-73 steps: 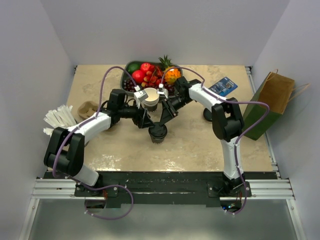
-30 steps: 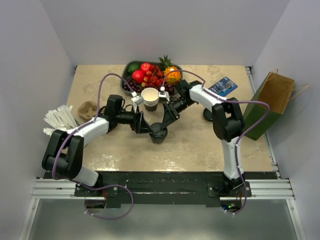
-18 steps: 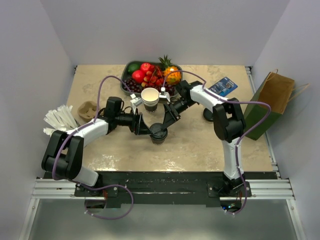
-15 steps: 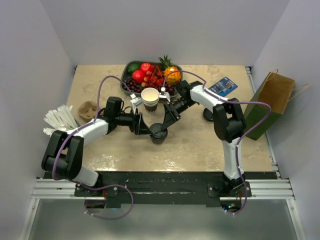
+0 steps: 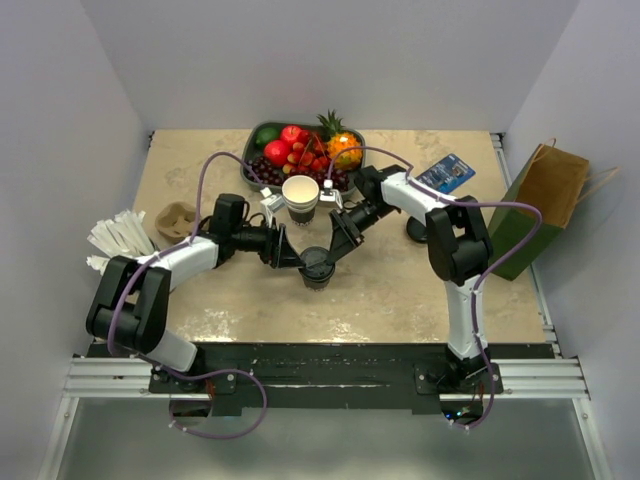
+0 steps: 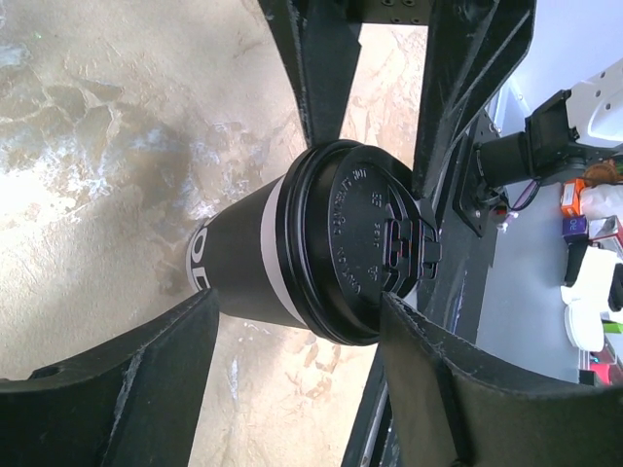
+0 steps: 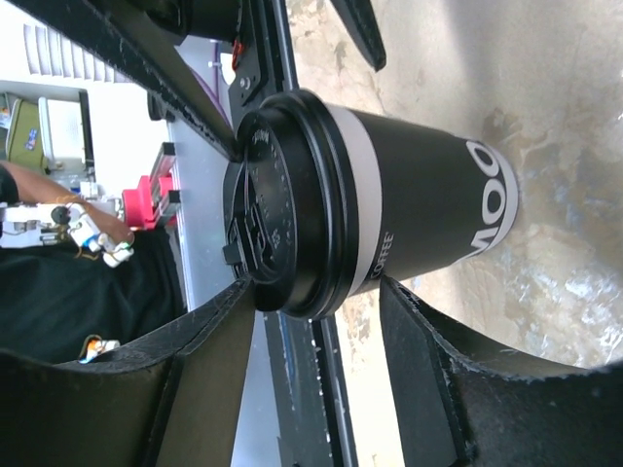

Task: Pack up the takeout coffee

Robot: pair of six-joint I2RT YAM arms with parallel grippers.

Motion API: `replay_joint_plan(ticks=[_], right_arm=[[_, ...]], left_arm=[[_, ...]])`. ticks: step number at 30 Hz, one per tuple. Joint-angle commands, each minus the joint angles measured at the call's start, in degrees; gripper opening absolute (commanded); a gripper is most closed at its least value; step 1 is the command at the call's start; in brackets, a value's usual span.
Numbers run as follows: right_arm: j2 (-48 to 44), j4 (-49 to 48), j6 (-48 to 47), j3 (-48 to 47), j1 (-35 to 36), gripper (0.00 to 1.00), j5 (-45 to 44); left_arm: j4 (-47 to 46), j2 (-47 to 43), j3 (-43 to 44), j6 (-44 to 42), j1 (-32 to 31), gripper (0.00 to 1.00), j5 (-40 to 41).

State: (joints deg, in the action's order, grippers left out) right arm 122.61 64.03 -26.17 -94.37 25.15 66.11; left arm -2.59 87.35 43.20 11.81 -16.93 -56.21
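Left gripper and right gripper both straddle the upright takeout coffee on the table, the left clamped on it, the right still closing.

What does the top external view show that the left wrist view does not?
Only the top external view shows the fruit, the brown paper bag and the lidless white cup. Only the left wrist view shows raised lettering on the lid and a white band on the dark cup wall. Both show the takeout coffee on the table, with the left end effector and right end effector beside it.
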Motion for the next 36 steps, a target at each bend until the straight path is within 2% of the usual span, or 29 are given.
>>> replay_joint_plan(ticks=[1, 13, 26, 36], right_arm=[[-2.02, 3.73, -3.97, -0.03, -0.36, 0.57, 1.3], [0.79, 4.0, -4.77, 0.23, -1.15, 0.52, 0.96], [1.14, -7.33, 6.39, 4.28, -1.15, 0.47, -4.84], [1.94, -8.74, 8.59, 6.82, -1.15, 0.45, -5.2]], left_arm=[[-1.98, 1.51, -1.62, 0.57, 0.4, 0.7, 3.47], [-4.35, 5.02, -1.81, 2.25, 0.4, 0.69, 4.61], [-4.62, 6.86, -1.45, 2.07, 0.58, 0.69, 6.02], [-4.88, 8.71, -1.36, 3.65, 1.37, 0.69, 5.14]])
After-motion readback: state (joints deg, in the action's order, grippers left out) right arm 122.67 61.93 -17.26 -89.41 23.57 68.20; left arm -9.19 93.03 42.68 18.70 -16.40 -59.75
